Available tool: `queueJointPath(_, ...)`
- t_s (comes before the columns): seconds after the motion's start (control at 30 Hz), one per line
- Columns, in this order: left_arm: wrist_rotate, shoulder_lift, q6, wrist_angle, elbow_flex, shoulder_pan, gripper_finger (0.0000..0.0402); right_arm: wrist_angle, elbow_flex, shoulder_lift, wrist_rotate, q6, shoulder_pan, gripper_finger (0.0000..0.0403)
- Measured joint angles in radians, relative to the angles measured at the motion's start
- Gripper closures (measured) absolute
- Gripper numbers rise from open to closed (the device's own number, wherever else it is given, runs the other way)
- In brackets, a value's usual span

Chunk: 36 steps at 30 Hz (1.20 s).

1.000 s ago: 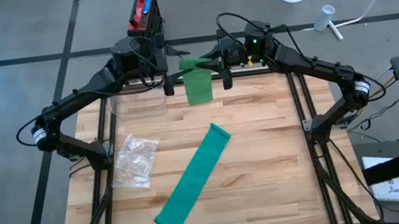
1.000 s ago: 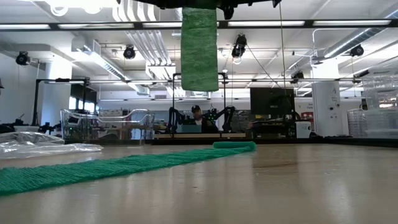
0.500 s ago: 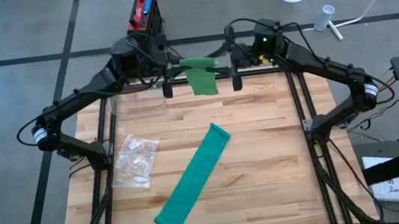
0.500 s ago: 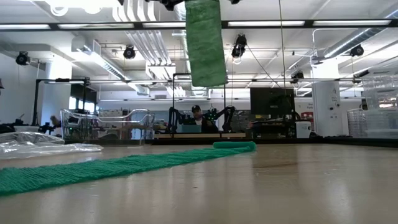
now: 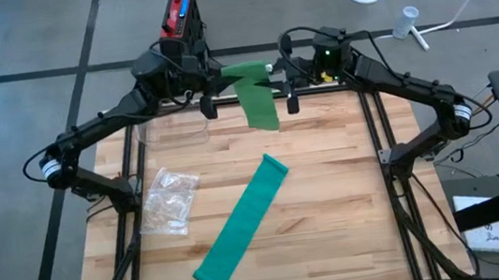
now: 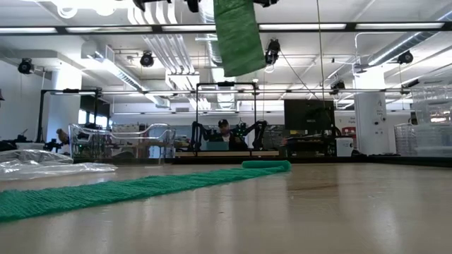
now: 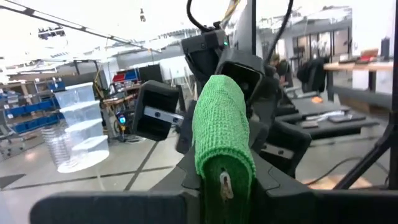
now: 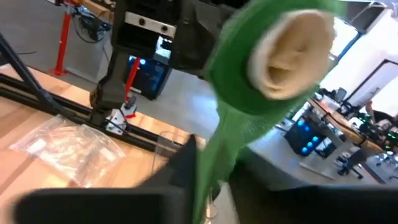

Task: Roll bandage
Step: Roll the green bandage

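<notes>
Rolling is under way: the green bandage (image 5: 251,88) is held aloft over the table's far edge, pinched between the left gripper (image 5: 208,81) and right gripper (image 5: 285,72), and 1 further wrap is judged next.

Table's right half bare; teal strip (image 5: 238,224) lies diagonally mid-table, plastic bag (image 5: 171,200) blocks left side.
</notes>
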Motion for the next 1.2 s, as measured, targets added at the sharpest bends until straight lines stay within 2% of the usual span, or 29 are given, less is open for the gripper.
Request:
queueJointPath(0.07,0.001,0.0,-0.023,0.04,-0.011,0.0,0.0363,-0.021,0.0,0.0,0.0,0.002,0.001,0.0389)
queueJointPath(0.2,0.0,-0.002,-0.072,0.12,-0.022,0.0,0.0361,-0.069,-0.008,0.0,0.003,0.05,-0.001,0.0399)
queueJointPath(0.33,-0.007,-0.003,-0.09,0.164,-0.021,0.0,0.036,-0.07,-0.028,0.001,0.002,0.096,0.003,0.0401)
queueJointPath(0.43,-0.068,-0.003,-0.088,0.166,-0.018,0.0,0.0359,-0.069,-0.032,0.001,0.003,0.123,0.002,0.0401)
queueJointPath(0.6,-0.078,-0.003,0.011,0.153,-0.018,0.0,0.0359,-0.058,-0.032,-0.001,0.003,0.152,0.004,0.0393)
queueJointPath(0.7,-0.103,-0.004,0.084,0.121,-0.018,-0.001,0.0359,-0.06,-0.027,-0.005,0.003,0.169,0.004,0.0365)
queueJointPath(0.9,-0.133,-0.005,0.226,0.091,-0.018,-0.001,0.0358,-0.068,-0.006,-0.024,0.027,0.177,-0.001,0.0267)
queueJointPath(1.07,-0.132,-0.012,0.327,0.073,-0.019,-0.001,0.0358,-0.084,-0.006,-0.095,0.123,0.018,-0.007,0.0193)
queueJointPath(1.2,-0.132,-0.022,0.371,0.067,-0.02,-0.001,0.0358,-0.012,-0.006,-0.136,0.149,-0.066,-0.007,0.0155)
